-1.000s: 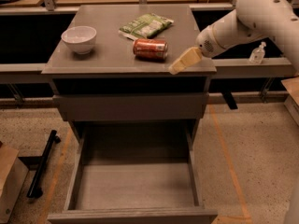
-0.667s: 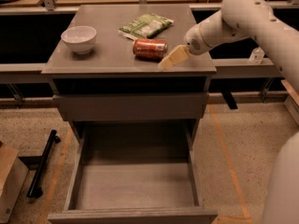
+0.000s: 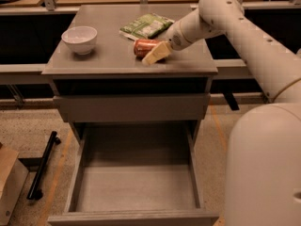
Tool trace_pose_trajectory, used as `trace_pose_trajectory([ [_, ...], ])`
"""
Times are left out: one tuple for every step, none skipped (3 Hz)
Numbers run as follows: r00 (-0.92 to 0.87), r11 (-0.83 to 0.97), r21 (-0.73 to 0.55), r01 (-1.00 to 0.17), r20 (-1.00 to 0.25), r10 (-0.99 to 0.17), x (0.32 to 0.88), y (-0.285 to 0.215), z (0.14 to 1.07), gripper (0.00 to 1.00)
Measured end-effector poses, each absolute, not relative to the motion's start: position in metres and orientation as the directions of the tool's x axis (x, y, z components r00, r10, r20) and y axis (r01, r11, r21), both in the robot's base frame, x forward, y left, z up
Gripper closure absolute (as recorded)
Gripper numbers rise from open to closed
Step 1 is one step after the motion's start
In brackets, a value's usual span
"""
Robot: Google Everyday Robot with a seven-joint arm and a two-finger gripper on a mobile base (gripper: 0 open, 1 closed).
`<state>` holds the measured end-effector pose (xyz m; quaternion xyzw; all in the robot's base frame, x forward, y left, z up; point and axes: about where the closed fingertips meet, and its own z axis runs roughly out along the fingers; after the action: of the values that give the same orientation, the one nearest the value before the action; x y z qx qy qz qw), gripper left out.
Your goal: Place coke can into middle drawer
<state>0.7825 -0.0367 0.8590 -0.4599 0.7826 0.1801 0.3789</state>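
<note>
The coke can (image 3: 143, 46) lies on its side on the grey cabinet top (image 3: 108, 60), right of centre. My gripper (image 3: 156, 53) is down at the can's right front end, touching or nearly touching it and covering part of it. The arm reaches in from the right. The middle drawer (image 3: 79, 173) is pulled out wide open below, near the floor, and its flat grey floor holds nothing. A shut drawer front (image 3: 131, 107) sits above it.
A white bowl (image 3: 80, 39) stands at the top's left. A green snack bag (image 3: 146, 25) lies just behind the can. A black bar (image 3: 42, 166) and a cardboard box (image 3: 9, 180) lie on the floor at left. My white body (image 3: 263, 168) fills the lower right.
My arm has swung left across the cabinet top. The gripper has gone from the top's right edge to the can's right end. The can has not moved.
</note>
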Motion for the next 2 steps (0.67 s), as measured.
trace_pose_trajectory([
  [-0.273, 0.471, -0.048, -0.881, -0.76, -0.59, 0.796, -0.012, 0.848, 0.15],
  [-0.284, 0.46, -0.035, -0.887, -0.746, -0.603, 0.8, -0.006, 0.837, 0.38],
])
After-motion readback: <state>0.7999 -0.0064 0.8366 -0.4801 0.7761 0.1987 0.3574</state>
